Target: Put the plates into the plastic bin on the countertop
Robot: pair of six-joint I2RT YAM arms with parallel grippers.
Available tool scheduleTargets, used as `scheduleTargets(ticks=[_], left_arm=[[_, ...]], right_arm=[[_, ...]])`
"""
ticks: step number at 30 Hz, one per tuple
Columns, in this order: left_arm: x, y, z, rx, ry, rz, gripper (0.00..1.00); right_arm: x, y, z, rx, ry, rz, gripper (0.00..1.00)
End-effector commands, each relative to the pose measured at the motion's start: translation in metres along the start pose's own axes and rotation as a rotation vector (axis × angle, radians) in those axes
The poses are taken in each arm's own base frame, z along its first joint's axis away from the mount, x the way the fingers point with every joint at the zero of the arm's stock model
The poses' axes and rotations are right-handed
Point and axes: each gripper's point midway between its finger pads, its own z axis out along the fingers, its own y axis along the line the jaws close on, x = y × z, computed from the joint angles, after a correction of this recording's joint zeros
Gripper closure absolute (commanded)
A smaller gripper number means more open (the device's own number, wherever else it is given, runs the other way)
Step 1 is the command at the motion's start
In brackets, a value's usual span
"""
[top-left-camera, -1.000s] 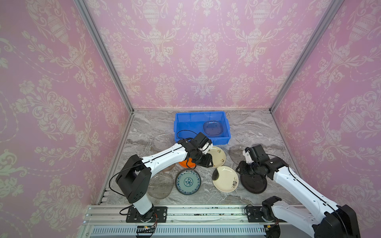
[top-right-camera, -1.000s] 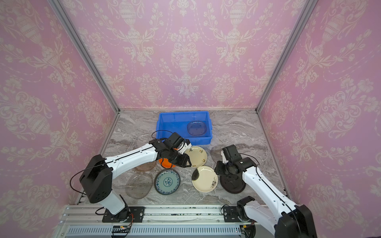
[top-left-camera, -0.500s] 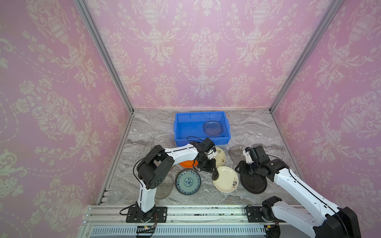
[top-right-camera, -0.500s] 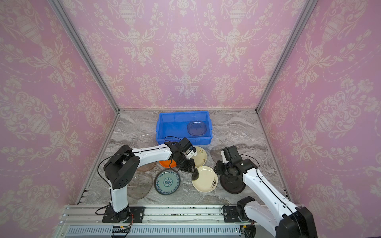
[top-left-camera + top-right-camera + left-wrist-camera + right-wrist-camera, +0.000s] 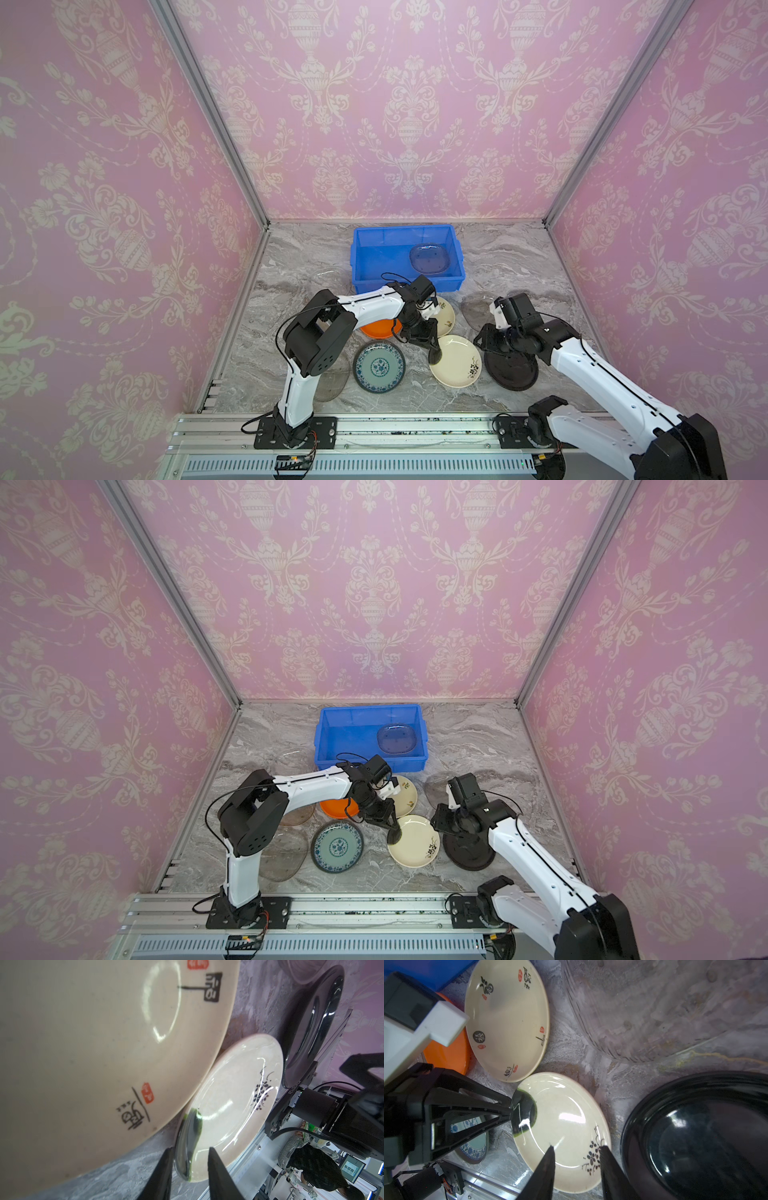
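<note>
My left gripper is still part open around the dark-glazed left rim of the cream plate with a flower motif, one finger outside and one inside. That plate lies low on the countertop. My right gripper hovers open over the flower motif, beside the black plate. The blue plastic bin at the back holds one clear glass plate.
A cream plate with dark characters, an orange plate and a teal-patterned plate lie close around the left gripper. Clear glass plates lie at the right, at the left back and under the left arm.
My left gripper has swung from over the orange plate towards the front and right, onto the flower plate's rim, and its jaws have narrowed there. The right gripper has barely moved.
</note>
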Motion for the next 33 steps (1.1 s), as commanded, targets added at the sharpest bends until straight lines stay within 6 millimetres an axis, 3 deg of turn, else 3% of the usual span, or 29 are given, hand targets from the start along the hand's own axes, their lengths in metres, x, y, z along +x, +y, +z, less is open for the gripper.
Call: scheduleTargets(ticks=[1,11,22,33], left_arm=[[0.005,0.002,0.0,-0.007,0.04,-0.034,0.68],[0.004,0.002,0.005,-0.005,0.07,-0.048,0.7],[-0.003,0.004,0.016,-0.001,0.101,-0.076,0.86],[-0.006,0.004,0.01,-0.029,0.082,-0.074,1.0]], right_arm=[[-0.008,0.008,-0.005,-0.008,-0.019,-0.011,0.62],[-0.01,0.012,-0.001,-0.019,-0.004,-0.01,0.62],[-0.011,0.008,-0.001,-0.003,-0.012,-0.009,0.62],[-0.02,0.014,-0.003,-0.007,-0.033,-0.046,0.62]])
